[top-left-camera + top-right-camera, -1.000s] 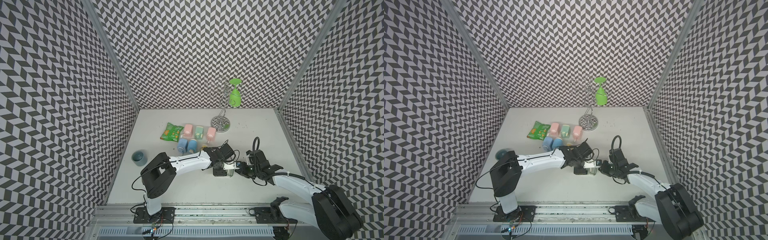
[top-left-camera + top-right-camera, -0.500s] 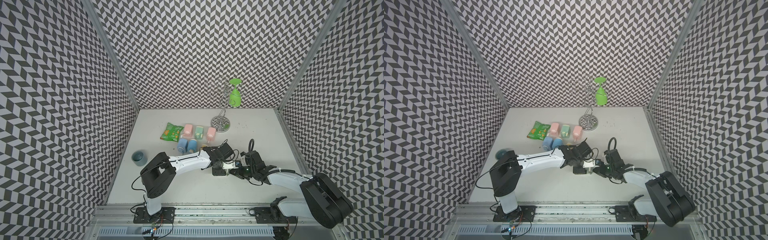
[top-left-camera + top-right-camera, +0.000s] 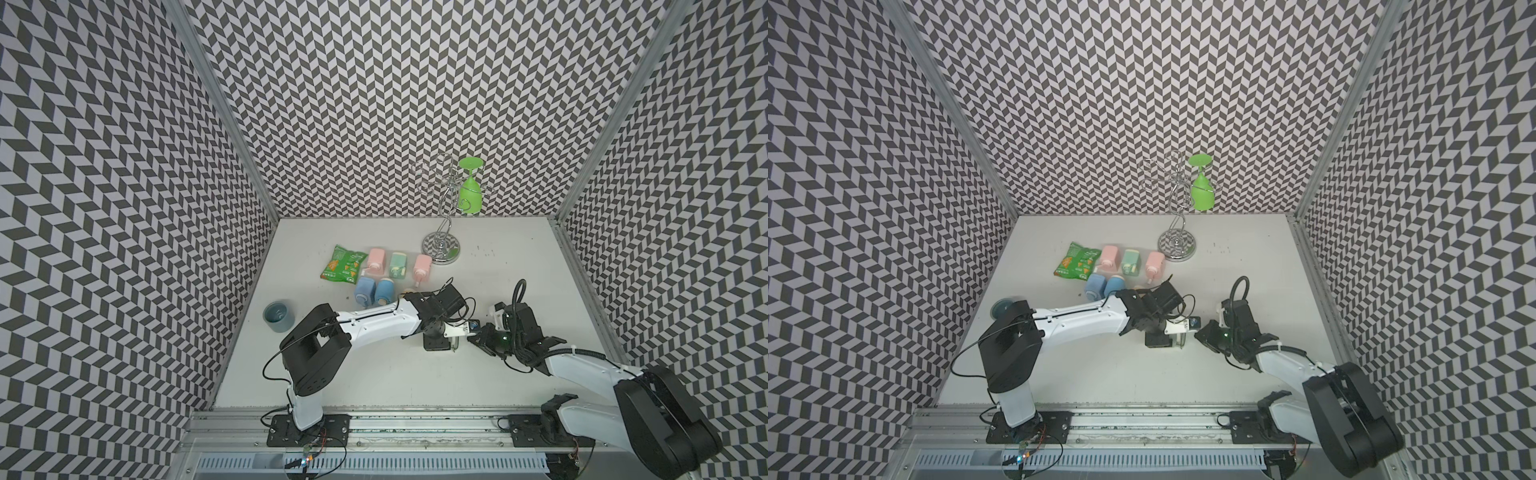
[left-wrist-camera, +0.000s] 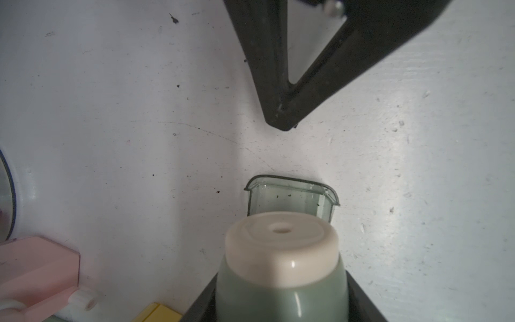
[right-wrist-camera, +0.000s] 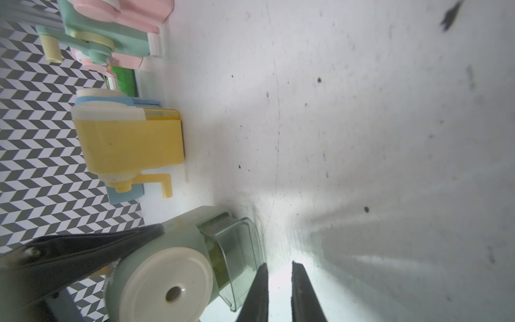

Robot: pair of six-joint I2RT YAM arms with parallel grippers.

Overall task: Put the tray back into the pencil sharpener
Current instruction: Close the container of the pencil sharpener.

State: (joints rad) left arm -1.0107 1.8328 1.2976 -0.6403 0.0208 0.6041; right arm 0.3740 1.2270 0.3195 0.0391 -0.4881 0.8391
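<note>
The left pincer pinches the green pencil sharpener at the middle of the worktop. The clear tray sits partway in it, sticking out toward the right pincer at 3 o'clock. That pincer is nearly pressed together, holds nothing and is near the tray. Farther back, at 11 o'clock, lie more coloured sharpeners.

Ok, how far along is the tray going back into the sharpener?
Done: the clear tray sits partway in the green pencil sharpener, sticking out. In hand: the left gripper clamps the sharpener; the right gripper, fingers nearly closed and empty, is near the tray. Left: pushing it flush.
</note>
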